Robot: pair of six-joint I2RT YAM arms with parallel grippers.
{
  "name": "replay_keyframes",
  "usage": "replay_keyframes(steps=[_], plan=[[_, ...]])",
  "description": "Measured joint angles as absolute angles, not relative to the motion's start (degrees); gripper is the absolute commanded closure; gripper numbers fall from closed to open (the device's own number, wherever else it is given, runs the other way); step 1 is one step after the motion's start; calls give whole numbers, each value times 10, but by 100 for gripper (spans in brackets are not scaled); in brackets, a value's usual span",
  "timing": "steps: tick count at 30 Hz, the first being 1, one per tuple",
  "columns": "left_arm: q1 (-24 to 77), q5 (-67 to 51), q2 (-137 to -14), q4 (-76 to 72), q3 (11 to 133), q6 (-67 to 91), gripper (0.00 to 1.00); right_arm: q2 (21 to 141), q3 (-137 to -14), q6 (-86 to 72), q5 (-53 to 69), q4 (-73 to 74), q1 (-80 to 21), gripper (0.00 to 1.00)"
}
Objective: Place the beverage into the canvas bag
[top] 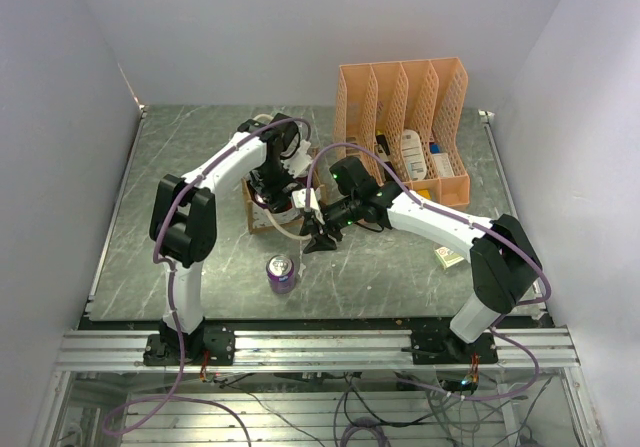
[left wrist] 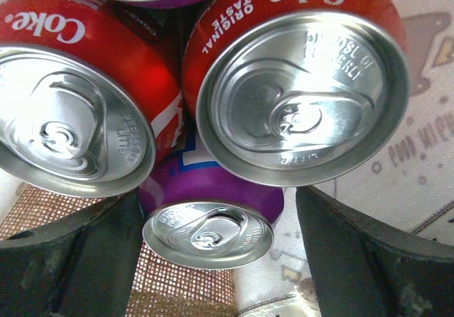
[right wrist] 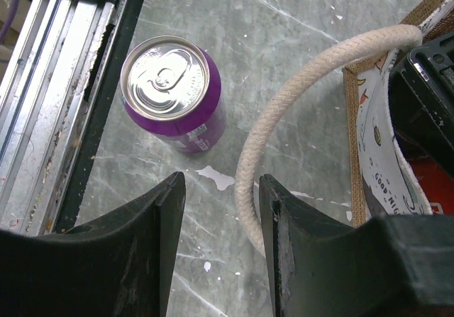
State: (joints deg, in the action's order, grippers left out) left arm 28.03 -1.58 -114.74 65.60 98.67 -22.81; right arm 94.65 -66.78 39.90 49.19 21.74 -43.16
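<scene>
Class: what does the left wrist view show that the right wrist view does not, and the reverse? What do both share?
Left wrist only: two red Coke cans and a purple can standing inside the canvas bag, the open left gripper straddling the purple one. Right wrist only: a second purple can upright on the table, the cream rope handle running into the right gripper. Both: the bag's printed lining.
</scene>
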Motion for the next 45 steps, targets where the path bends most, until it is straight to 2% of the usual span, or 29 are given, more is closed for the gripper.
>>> replay_keyframes(steps=[11, 32, 45], plan=[[280, -16, -1146, 662, 991, -224, 11, 949, -668, 399, 491, 217, -432, 54], [283, -20, -1102, 712, 1073, -220, 14, 954, -668, 399, 491, 218, -432, 54], [270, -15, -968, 674, 1051, -201, 13, 954, -668, 390, 491, 216, -436, 53]])
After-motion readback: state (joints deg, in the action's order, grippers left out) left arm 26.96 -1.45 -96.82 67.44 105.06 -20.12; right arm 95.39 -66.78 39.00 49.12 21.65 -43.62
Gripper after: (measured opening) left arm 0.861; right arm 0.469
